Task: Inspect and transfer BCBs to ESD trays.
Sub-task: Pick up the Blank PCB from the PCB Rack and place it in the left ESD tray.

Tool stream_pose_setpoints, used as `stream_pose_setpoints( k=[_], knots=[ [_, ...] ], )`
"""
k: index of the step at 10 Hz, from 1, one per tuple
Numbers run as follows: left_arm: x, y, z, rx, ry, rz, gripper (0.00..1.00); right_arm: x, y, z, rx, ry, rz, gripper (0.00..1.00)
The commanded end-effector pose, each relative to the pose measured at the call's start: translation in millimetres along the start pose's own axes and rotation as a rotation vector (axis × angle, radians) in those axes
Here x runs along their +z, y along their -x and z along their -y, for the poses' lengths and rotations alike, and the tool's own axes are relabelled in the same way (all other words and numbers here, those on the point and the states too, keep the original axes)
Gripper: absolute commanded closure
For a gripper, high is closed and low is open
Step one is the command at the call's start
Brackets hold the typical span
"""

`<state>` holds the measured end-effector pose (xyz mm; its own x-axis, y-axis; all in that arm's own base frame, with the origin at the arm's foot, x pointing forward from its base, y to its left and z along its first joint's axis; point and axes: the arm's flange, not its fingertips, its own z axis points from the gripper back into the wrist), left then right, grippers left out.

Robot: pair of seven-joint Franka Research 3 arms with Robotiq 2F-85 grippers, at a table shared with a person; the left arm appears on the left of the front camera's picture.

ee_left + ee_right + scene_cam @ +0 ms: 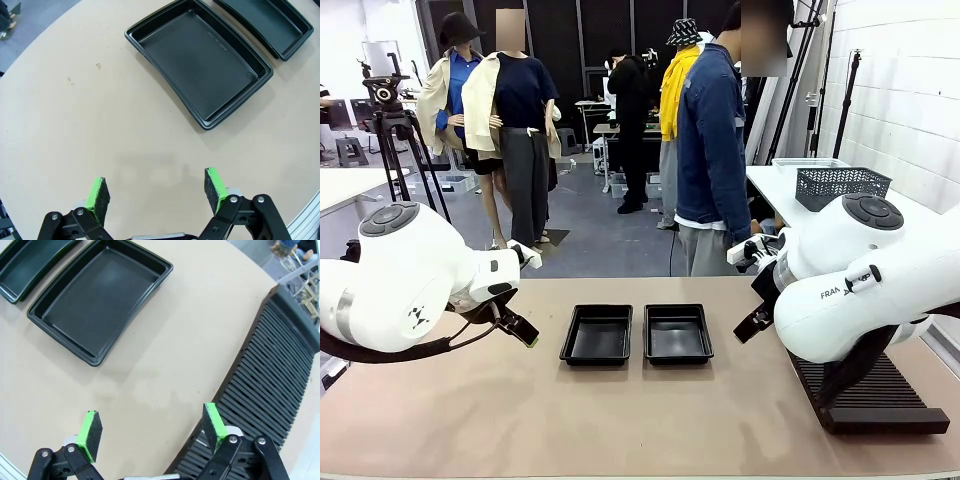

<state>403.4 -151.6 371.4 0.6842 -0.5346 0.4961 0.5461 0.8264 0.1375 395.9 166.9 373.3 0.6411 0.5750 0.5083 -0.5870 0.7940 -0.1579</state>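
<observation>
Two black ESD trays sit side by side at the table's middle, the left tray (598,335) and the right tray (678,333), both with bare floors. The green BCBs are out of view. My left gripper (523,332) hovers left of the trays. In the left wrist view it (156,192) is open above bare tabletop, with the left tray (200,60) ahead and the right tray (267,20) beyond. My right gripper (752,322) hangs right of the trays. It (150,432) is open and holds nothing, near the right tray (100,297) and left tray (27,260).
A long black slotted rack (875,395) lies at the table's right edge, under the right arm, and appears as the rack (272,375) beside the right gripper. A person in a denim jacket (712,150) stands at the far side. Bare tabletop spreads in front of the trays.
</observation>
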Motion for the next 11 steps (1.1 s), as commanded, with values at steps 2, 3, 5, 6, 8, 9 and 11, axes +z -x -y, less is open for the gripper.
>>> stream_pose_setpoints(
  k=[2, 3, 5, 6, 8, 9, 11],
  knots=[
    [1, -16, -9, 0.017, 0.022, -0.033, 0.00, 7, -9, 3, 0.008, -0.013, -0.015, 0.00],
    [2, -29, -18, 0.034, 0.051, -0.047, 0.00, 17, -22, 9, 0.012, -0.035, -0.026, 0.00],
    [8, -59, -43, 0.088, 0.110, -0.062, 0.00, 35, -45, 28, -0.023, -0.091, -0.051, 0.00],
    [13, -72, -55, 0.098, 0.141, -0.072, 0.00, 47, -57, 40, -0.040, -0.127, -0.052, 0.00],
    [29, -97, -86, 0.172, 0.201, -0.085, 0.00, 71, -78, 66, -0.140, -0.212, -0.120, 0.00],
    [38, -101, -96, 0.188, 0.248, -0.092, 0.00, 80, -80, 77, -0.174, -0.274, -0.142, 0.00],
    [48, -96, -131, 0.246, 0.366, -0.069, 0.00, 103, -74, 103, -0.255, -0.393, -0.092, 0.00]
  ],
)
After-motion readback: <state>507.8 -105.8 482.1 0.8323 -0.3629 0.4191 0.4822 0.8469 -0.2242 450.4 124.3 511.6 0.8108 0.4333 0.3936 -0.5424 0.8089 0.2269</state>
